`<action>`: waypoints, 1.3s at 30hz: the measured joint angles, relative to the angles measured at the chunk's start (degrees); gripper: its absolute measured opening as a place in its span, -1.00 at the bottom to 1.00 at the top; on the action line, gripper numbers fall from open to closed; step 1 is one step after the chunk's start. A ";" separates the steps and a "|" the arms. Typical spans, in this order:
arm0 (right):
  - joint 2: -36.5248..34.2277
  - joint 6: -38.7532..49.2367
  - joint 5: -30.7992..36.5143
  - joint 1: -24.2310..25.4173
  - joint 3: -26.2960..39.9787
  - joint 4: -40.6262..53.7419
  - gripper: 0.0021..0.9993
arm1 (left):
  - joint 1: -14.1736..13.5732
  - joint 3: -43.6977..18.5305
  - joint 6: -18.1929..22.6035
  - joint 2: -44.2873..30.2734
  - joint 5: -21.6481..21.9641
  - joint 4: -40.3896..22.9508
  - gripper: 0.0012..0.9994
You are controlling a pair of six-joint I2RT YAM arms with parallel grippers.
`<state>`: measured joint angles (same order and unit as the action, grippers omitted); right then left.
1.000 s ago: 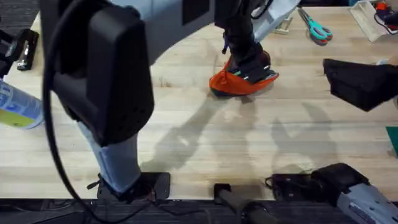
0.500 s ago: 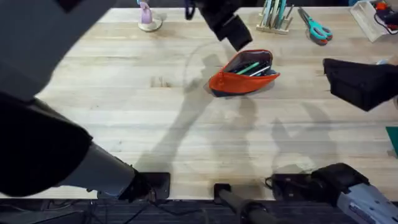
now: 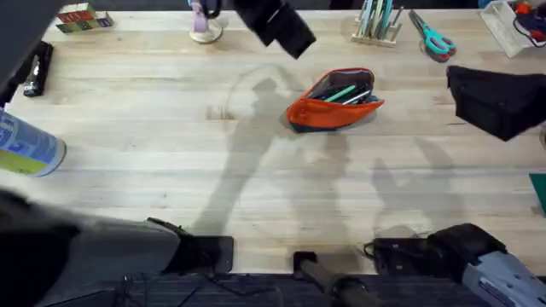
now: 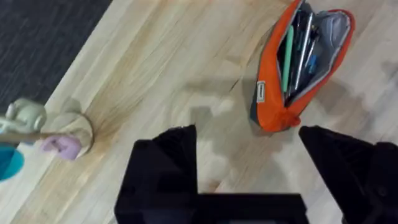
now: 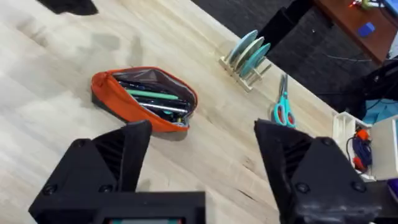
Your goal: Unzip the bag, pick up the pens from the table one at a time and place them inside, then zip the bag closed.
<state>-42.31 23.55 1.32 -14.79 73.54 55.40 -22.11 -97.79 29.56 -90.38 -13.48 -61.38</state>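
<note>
The orange bag (image 3: 334, 102) lies on the table (image 3: 256, 170) at the middle back, its zipper open. Inside it, against the dark lining, lie a green pen (image 4: 288, 50) and a black pen (image 4: 304, 41); the green pen (image 5: 152, 94) also shows in the right wrist view. My left gripper (image 4: 249, 155) hangs open and empty above the table, up and to the back left of the bag (image 4: 298, 68). My right gripper (image 5: 202, 155) is open and empty too, off to the right of the bag (image 5: 143, 99), apart from it.
Teal-handled scissors (image 3: 433, 38) and a wooden stand of small plates (image 3: 375, 21) sit behind the bag. A pink figurine (image 3: 200, 26) stands at the back, a blue-labelled bottle (image 3: 26, 145) at the left edge, a white tray (image 3: 512, 26) at the back right.
My left gripper has lifted off the bag and drawn away to the back left, uncovering the open bag with the pens inside. The right gripper has barely moved.
</note>
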 joint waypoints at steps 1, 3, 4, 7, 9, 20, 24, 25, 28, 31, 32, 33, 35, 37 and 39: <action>-0.01 0.00 0.00 0.00 0.00 -0.11 1.00 | 0.40 1.66 0.00 1.58 -0.01 0.74 0.99; -0.01 0.00 0.00 0.00 0.00 -0.14 1.00 | 1.40 5.96 0.02 5.28 -0.02 2.94 0.99; -0.01 0.00 0.00 0.00 0.00 -0.16 1.00 | 1.92 8.21 0.02 7.04 0.00 4.10 0.99; -0.01 0.00 -0.02 0.00 0.00 -0.16 1.00 | 3.67 15.90 0.81 12.62 -0.02 7.86 0.99; -0.02 0.00 -0.02 0.00 0.00 -0.16 1.00 | 4.77 21.15 2.13 16.10 0.01 9.90 0.99; -0.41 0.00 -0.01 0.00 0.00 -0.17 1.00 | 5.77 45.19 10.01 25.53 -0.79 20.88 0.99; -1.31 0.00 -0.01 0.00 0.00 -0.08 1.00 | 5.77 47.61 10.77 25.08 -5.04 22.00 0.99; -1.52 0.00 -0.02 0.00 0.00 -0.03 1.00 | 5.77 47.72 10.80 24.78 -6.15 22.52 0.99; -1.83 0.00 0.00 0.00 0.00 0.04 1.00 | 5.77 47.74 11.40 23.77 -9.03 23.50 0.99; -1.83 0.00 0.00 0.00 0.00 0.15 1.00 | 5.77 47.94 13.55 22.49 -12.31 23.72 0.99; -1.83 0.00 0.00 0.00 0.00 0.15 1.00 | 5.77 48.03 14.33 22.00 -13.49 23.73 0.99; -1.83 0.00 -0.02 0.00 0.00 0.15 1.00 | 5.77 48.11 15.30 21.29 -14.81 23.75 0.99; -1.81 0.00 0.00 0.00 0.00 0.15 1.00 | 5.77 48.30 16.95 19.78 -16.89 23.95 0.99; -1.83 0.00 0.00 0.00 0.00 0.17 1.00 | 5.77 48.49 18.27 18.32 -18.00 23.95 0.99; -1.82 0.00 -0.01 0.00 0.00 0.17 1.00 | 6.09 48.79 20.37 16.51 -19.00 23.96 0.99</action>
<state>-44.13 23.55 1.31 -14.79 73.54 55.57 -16.01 -49.00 49.94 -73.87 -32.48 -37.42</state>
